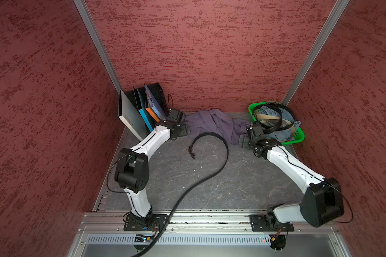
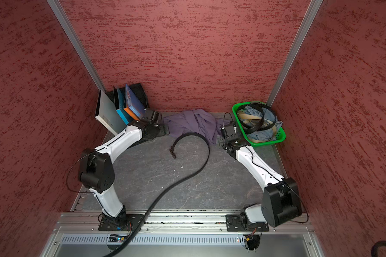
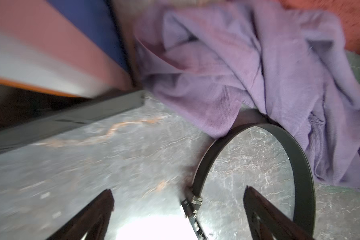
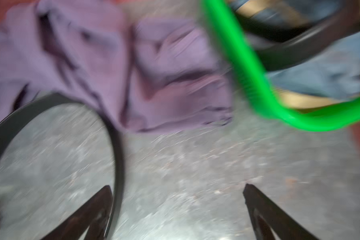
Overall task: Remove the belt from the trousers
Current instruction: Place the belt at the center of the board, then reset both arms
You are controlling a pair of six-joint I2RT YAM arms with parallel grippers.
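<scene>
Grey tabletop (image 1: 243,178), belt (image 1: 227,152) curled loose against the trousers (image 1: 212,122); left fingers (image 3: 96,214) and right fingers (image 4: 264,212) wide apart, empty.

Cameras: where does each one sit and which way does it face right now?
Top views: high above the front rail, looking down toward the back wall; both arms whole, belt, trousers, green basket.
Left wrist: on the left arm, looking past the open left gripper at the buckle and trousers.
Right wrist: on the right arm, blurred, looking past the open right gripper at belt, trousers, basket rim.
Shared: both wrist views show the belt's arc by the trousers.
</scene>
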